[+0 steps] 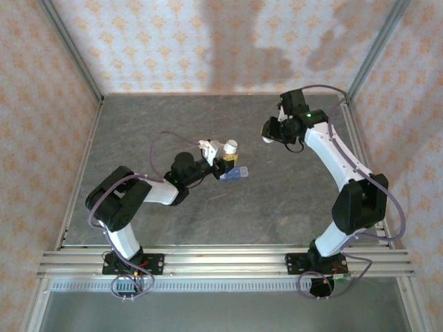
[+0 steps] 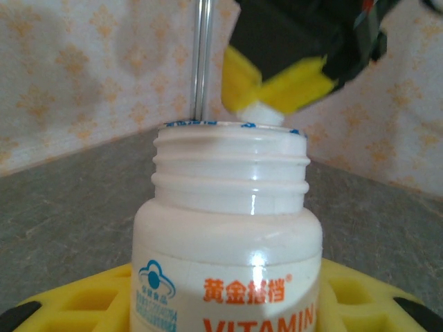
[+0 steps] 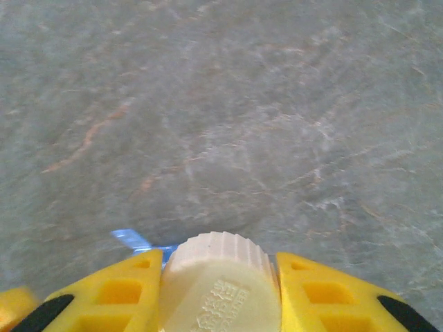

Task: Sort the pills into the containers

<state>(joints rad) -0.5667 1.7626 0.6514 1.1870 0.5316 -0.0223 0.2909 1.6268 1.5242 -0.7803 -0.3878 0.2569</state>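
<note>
My left gripper [image 1: 223, 153] is shut on a white vitamin bottle [image 1: 229, 146] with orange lettering, holding it upright above the table. In the left wrist view the bottle [image 2: 228, 228] stands between the yellow fingers [image 2: 76, 301], its threaded neck uncapped. My right gripper [image 1: 269, 134] is off to the right of the bottle, shut on the ribbed white cap [image 3: 218, 266], which sits between its yellow fingers [image 3: 111, 294]. The translucent blue containers [image 1: 239, 173] lie on the table just beside the left gripper; a blue corner [image 3: 131, 238] peeks out behind the cap. The pills are hidden.
The grey stone-patterned table [image 1: 277, 207] is walled by patterned panels at the back and sides, with a metal rail [image 1: 221, 261] along the near edge. In the left wrist view the right gripper [image 2: 270, 90] hangs just behind the bottle's mouth.
</note>
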